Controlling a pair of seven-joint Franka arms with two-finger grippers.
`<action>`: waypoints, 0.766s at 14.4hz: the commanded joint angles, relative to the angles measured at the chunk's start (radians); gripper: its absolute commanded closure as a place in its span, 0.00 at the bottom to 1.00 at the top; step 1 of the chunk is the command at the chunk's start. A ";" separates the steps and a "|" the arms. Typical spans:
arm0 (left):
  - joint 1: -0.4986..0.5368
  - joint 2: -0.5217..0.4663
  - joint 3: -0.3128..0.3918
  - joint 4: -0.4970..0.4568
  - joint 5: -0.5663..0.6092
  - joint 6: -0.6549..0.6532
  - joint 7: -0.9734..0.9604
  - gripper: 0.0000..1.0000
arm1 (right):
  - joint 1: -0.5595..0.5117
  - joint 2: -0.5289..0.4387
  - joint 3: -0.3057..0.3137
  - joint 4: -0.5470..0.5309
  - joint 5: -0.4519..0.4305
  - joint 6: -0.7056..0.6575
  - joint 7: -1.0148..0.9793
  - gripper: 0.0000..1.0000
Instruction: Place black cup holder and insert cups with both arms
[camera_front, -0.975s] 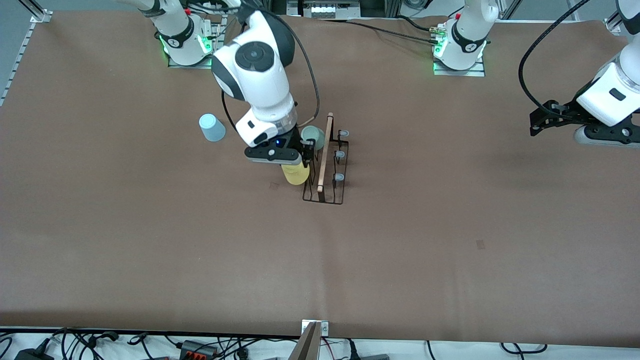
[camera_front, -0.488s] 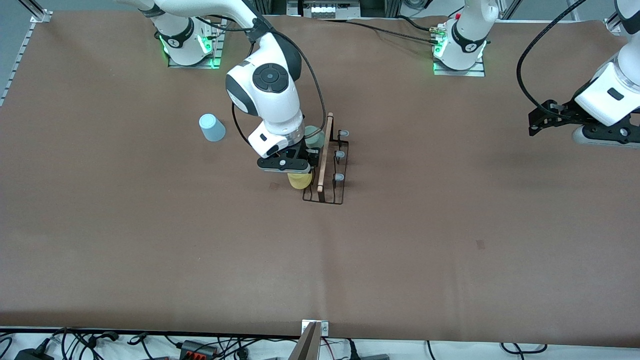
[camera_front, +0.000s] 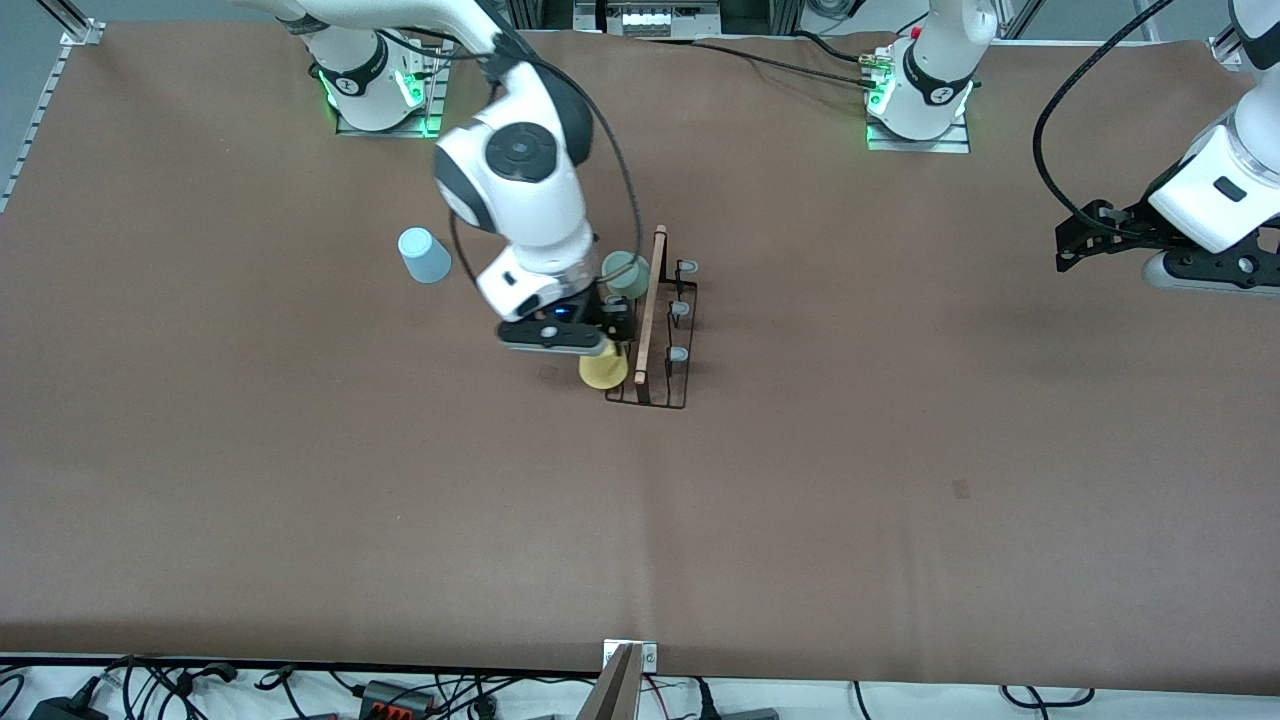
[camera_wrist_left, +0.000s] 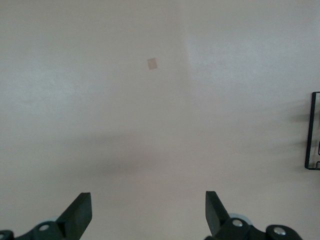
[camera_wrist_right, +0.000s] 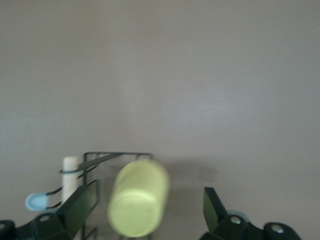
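Right wrist view is showing the right gripper (camera_wrist_right: 142, 210) wide open around the yellow cup (camera_wrist_right: 137, 197) on the black cup holder (camera_front: 655, 335) at frame centre — retreating, a finger could be knocking it off; the left gripper (camera_wrist_left: 148, 215) is waiting, open wide.

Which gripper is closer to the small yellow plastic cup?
Right. The right gripper hangs open just above the small yellow plastic cup on the rack; the left gripper waits at the table's left-arm end.
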 joint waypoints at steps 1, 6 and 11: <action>0.010 0.017 -0.007 0.034 -0.018 -0.027 0.019 0.00 | -0.141 -0.173 0.008 -0.023 0.078 -0.199 -0.190 0.00; 0.010 0.017 -0.007 0.034 -0.018 -0.027 0.019 0.00 | -0.466 -0.370 -0.028 -0.016 0.236 -0.478 -0.614 0.00; 0.010 0.017 -0.003 0.034 -0.018 -0.027 0.022 0.00 | -0.482 -0.376 -0.231 0.165 0.233 -0.708 -0.740 0.00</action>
